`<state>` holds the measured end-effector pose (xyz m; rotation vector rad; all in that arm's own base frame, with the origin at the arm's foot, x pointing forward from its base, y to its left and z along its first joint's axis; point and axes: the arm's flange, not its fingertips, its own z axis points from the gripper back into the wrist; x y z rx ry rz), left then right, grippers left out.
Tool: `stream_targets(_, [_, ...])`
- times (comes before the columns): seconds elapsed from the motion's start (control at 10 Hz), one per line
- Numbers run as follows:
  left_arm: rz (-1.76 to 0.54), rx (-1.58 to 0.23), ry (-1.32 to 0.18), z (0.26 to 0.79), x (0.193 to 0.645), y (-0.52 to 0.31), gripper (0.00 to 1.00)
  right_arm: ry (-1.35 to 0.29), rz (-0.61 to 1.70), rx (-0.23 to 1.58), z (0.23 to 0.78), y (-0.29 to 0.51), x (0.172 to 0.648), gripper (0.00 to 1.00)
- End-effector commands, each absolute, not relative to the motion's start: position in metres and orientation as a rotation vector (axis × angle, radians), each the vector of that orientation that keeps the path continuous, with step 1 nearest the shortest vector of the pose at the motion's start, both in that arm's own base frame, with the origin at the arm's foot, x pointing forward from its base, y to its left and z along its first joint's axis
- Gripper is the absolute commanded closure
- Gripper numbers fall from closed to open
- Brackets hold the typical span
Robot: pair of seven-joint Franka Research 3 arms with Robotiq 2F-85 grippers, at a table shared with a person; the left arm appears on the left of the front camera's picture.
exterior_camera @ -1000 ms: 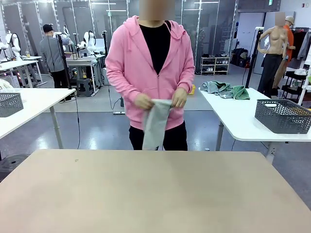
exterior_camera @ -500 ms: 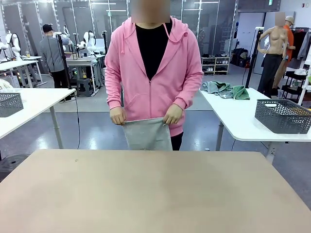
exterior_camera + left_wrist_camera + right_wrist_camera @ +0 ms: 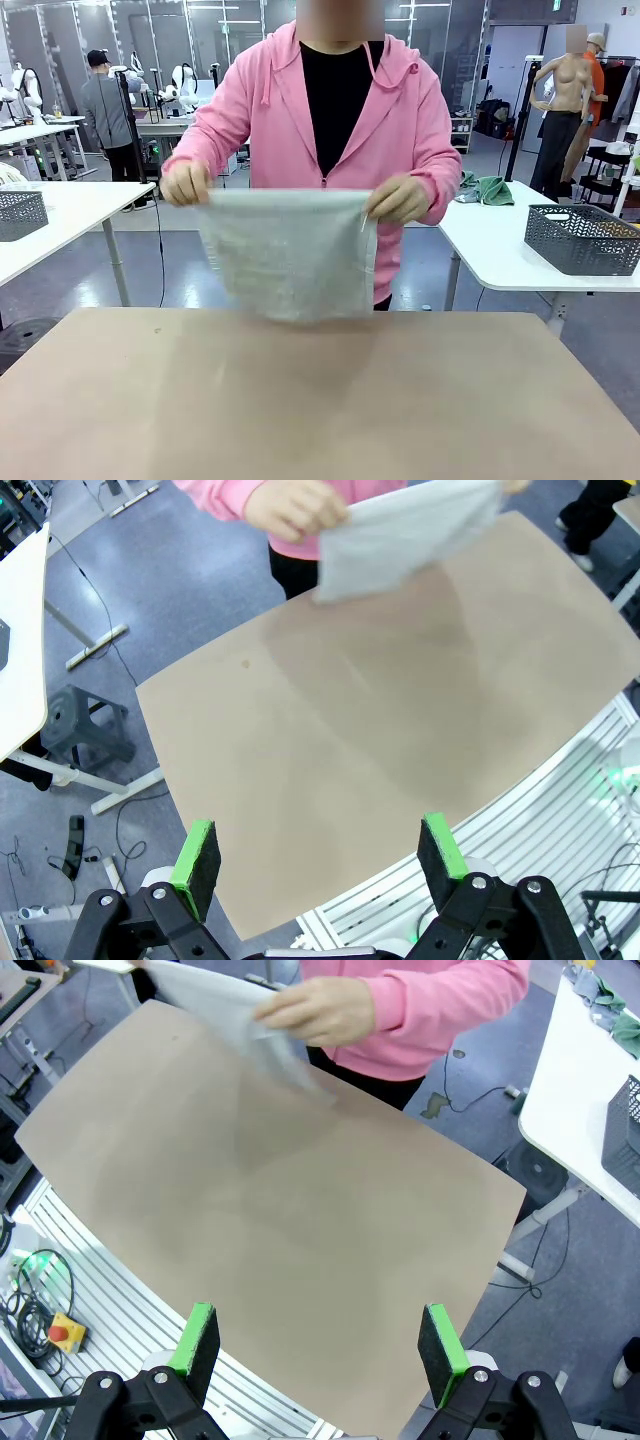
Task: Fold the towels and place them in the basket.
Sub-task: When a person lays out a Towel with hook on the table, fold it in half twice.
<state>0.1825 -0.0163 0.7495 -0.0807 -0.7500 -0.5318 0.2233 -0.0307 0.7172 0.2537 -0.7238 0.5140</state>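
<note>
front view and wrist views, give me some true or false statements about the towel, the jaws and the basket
1. The person holds the pale towel spread open above the tan table. True.
2. The left gripper has its jaws shut on the towel. False: they stand open and empty over the table.
3. The right gripper has open, empty jaws. True.
4. The towel already lies in the basket. False: it hangs from the person's hands, and the basket sits on a white side table at picture right.
</note>
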Motion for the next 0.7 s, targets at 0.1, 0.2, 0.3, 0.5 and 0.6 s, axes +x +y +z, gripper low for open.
stream_targets(0.1, [-0.542,-0.077,-0.747,0.7507,0.1838,-0.0168,0.0,-0.722,0.521,0.259,0.7176,-0.0304,0.2228,0.0])
stream_targets(0.2, [-0.542,-0.077,-0.747,0.7507,0.1838,-0.0168,0.0,-0.722,0.521,0.259,0.7176,-0.0304,0.2228,0.0])
stream_targets(0.3, [-0.542,-0.077,-0.747,0.7507,0.1838,-0.0168,0.0,-0.722,0.521,0.259,0.7176,-0.0304,0.2228,0.0])
stream_targets(0.5, [-0.542,-0.077,-0.747,0.7507,0.1838,-0.0168,0.0,-0.722,0.521,0.259,0.7176,-0.0304,0.2228,0.0])
stream_targets(0.6, [-0.542,-0.077,-0.747,0.7507,0.1838,-0.0168,0.0,-0.722,0.521,0.259,0.7176,-0.0304,0.2228,0.0])
